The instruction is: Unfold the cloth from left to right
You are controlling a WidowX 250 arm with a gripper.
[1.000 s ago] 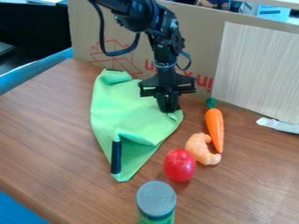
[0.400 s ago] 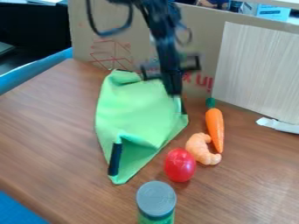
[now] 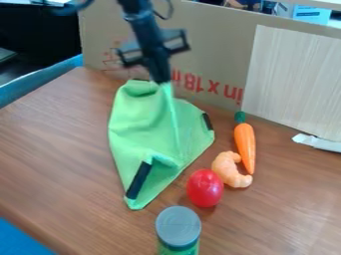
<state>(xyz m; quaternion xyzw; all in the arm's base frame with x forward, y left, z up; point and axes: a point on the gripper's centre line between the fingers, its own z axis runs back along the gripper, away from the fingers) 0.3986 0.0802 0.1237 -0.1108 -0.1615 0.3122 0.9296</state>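
from my remote station, i am keeping the gripper [image 3: 160,80] closed on a raised fold; the cloth [image 3: 136,124] is lying at its six o'clock, with the carrot [image 3: 245,146] resting at the cloth's three.

Cloth [image 3: 136,119]: a soft, matt green textile with creases. Table [image 3: 60,149]: brown wood grain, smooth, with a faint sheen. Red rounded object [image 3: 204,188]: glossy and smooth, plastic in look (note the pale highlights). Carrot [image 3: 245,144], right: smooth and plastic-like. Far board [image 3: 220,50]: matt brown cardboard. Pale panel [image 3: 293,79], far right: matt, wood-grained. Near lid [image 3: 178,226]: smooth grey, plastic-like.
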